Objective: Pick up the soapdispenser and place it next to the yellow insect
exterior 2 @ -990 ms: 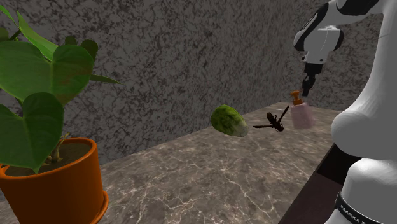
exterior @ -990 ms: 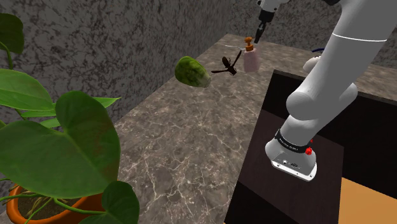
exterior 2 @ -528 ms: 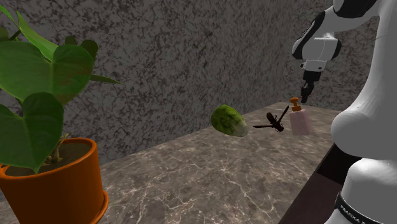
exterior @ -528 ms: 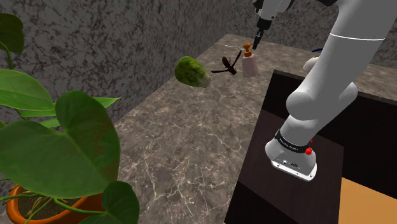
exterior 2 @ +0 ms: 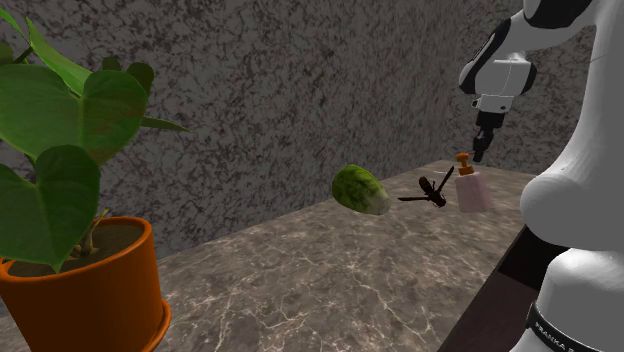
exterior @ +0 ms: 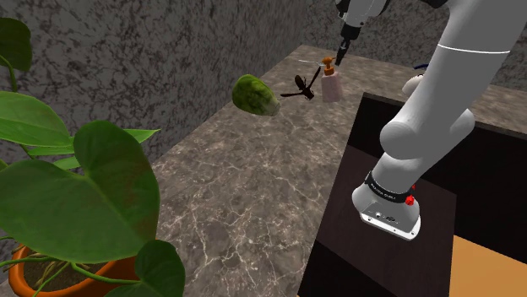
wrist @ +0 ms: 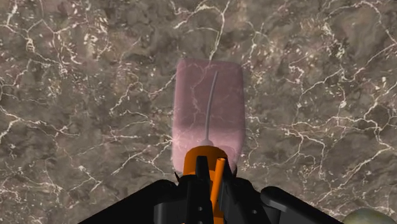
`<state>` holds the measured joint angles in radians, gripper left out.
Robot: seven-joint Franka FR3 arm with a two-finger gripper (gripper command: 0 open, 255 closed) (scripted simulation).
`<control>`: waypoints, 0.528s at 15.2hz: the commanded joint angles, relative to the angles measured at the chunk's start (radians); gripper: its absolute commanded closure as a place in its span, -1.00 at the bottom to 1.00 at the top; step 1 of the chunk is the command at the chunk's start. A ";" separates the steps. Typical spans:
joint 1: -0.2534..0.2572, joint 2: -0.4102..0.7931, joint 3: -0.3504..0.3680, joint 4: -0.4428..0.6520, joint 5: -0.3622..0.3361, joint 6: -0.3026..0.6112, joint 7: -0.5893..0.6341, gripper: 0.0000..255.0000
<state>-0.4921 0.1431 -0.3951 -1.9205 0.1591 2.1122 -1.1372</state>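
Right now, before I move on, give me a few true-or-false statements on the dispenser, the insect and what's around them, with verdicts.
1. The soap dispenser has a pink body and an orange pump. True.
2. The insect is bright yellow. False: it is dark, nearly black.
3. The insect lies between the green lump and the soap dispenser. True.
4. The plant pot is blue. False: it is orange.

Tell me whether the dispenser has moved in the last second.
Yes. Judged against the insect in the second exterior view, the dispenser has dropped lower, toward the counter.
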 commanded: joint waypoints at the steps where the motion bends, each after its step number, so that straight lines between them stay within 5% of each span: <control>1: -0.001 0.006 0.000 -0.002 0.000 -0.004 -0.001 -1.00; 8: 0.001 -0.023 -0.004 0.029 -0.017 -0.061 0.011 -1.00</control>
<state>-0.4909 0.1290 -0.3970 -1.9075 0.1478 2.0762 -1.1293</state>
